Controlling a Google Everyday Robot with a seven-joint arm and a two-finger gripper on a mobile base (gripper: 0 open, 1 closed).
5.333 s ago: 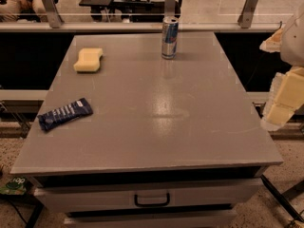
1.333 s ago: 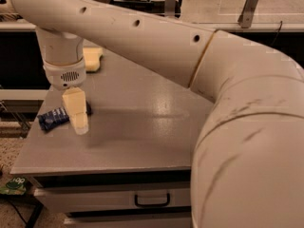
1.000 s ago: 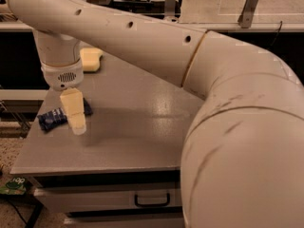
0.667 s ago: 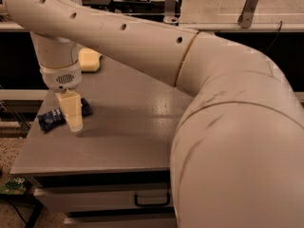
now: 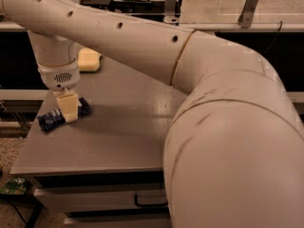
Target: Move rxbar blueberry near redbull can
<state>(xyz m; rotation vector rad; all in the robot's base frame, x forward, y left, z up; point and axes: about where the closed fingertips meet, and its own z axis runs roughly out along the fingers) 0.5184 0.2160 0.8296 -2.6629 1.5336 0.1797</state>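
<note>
The arm (image 5: 142,37) is spanning the grey table (image 5: 123,132) and blocking its far side, so only the top of the redbull can is showing. The gripper (image 5: 70,114) is pointing straight down, its tip sitting over the middle of the rxbar blueberry (image 5: 49,121). The bar is lying flat directly beneath it, with its long axis running from lower left to upper right of the tip and both ends poking out. How wide the gripper is standing I cannot tell.
</note>
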